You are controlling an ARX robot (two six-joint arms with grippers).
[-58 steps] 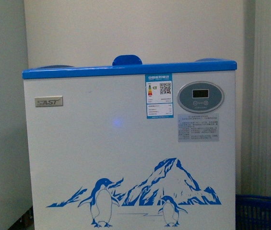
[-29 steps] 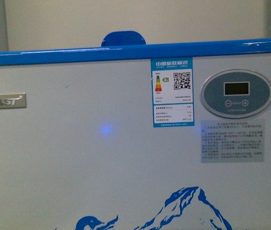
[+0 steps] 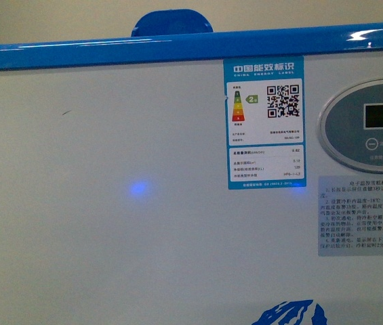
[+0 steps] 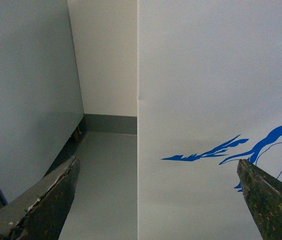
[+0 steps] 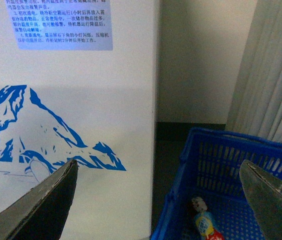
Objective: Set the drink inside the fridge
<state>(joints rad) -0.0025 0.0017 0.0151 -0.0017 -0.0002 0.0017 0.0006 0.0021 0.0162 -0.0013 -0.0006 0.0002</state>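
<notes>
left hand [image 4: 158, 165] open | right hand [image 5: 158, 167] open, drink [image 5: 204, 223] apart in blue crate [image 5: 220, 137]

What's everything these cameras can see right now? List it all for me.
fridge: one, white, blue top rim and mountain print, fills front view.
energy label: one, blue-white, on fridge front.
display panel: one, grey oval, beside the label.
cabinet: one, grey, beside fridge.
crate: one, blue, on floor at fridge's other side.
drink: one, yellow-blue label, lying in crate, partly cut off.
curtain: one, pale, behind crate.
left gripper: dark, open, empty.
right gripper: dark, open, empty.
</notes>
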